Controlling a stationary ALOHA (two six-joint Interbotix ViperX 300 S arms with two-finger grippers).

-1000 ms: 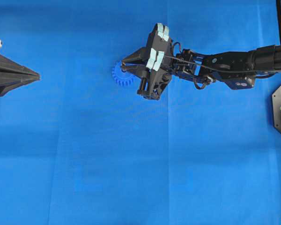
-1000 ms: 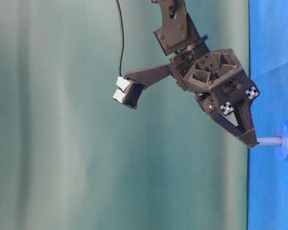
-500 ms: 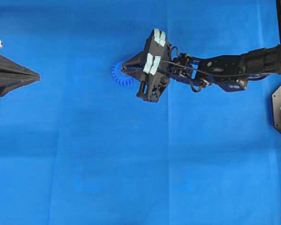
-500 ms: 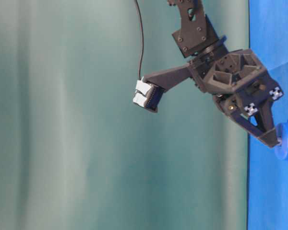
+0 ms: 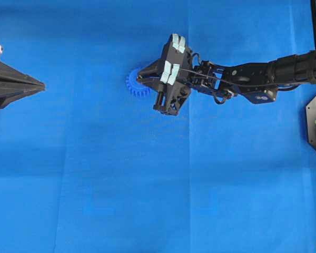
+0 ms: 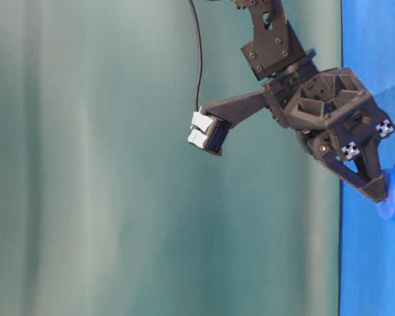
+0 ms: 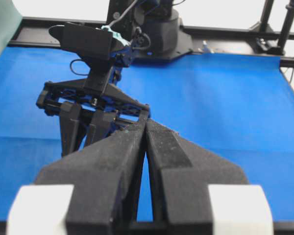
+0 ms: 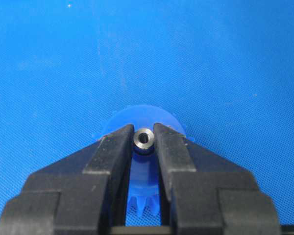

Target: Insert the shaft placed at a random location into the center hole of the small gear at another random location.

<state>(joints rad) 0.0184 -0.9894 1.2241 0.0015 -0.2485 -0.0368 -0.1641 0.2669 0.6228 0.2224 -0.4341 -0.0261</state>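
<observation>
We see the right tool point(image 8: 144, 142) clamped on the shaft point(image 8: 144, 138), its 2 dark fingers point(image 8: 110, 156) pressed against either side of the pin's round silver end. The shaft stands directly over the hub of the small gear point(image 8: 143, 183), and in the right wrist view the blue teeth show both beyond the fingertips and in the gap between the fingers. The center hole is hidden behind the shaft and the fingers, so we cannot tell how deep the pin sits in it.

From overhead, the right tool point(image 5: 139, 79) reaches in from the right side and its tip lies over the small gear point(image 5: 134, 86), which rests on the blue table point(image 5: 147, 184) a little left of the middle, toward the far half. In the table-level view the tip of the right tool point(image 6: 380, 195) is touching the pale blue hub of the small gear point(image 6: 394, 197).

The left tool point(image 5: 41, 84) sits at the left edge of the table, well apart from the gear. In the left wrist view its 2 fingers point(image 7: 164, 147) are together, holding nothing.
</observation>
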